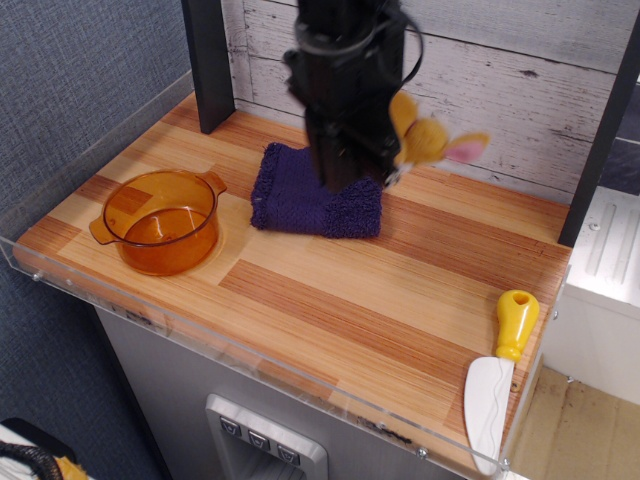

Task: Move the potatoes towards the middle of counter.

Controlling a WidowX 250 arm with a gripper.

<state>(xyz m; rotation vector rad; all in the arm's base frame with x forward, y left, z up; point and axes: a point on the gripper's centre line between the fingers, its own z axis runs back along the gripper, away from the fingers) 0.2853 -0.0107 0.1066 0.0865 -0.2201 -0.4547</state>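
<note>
Pincer (pixel 352 170) shut on potatoes (pixel 432 140), held high over towel (pixel 318 190); lower w/ care or they'll bounce off desk (pixel 400 290).

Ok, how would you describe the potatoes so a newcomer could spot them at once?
Start at the wood-plank counter and find the purple towel near the back wall. Above it hangs the black gripper; the potatoes stick out from its right side in the picture, held off the surface. They are lumpy mustard-yellow with a pink end, unlike the smooth yellow-handled white knife lying at the front corner.
</note>
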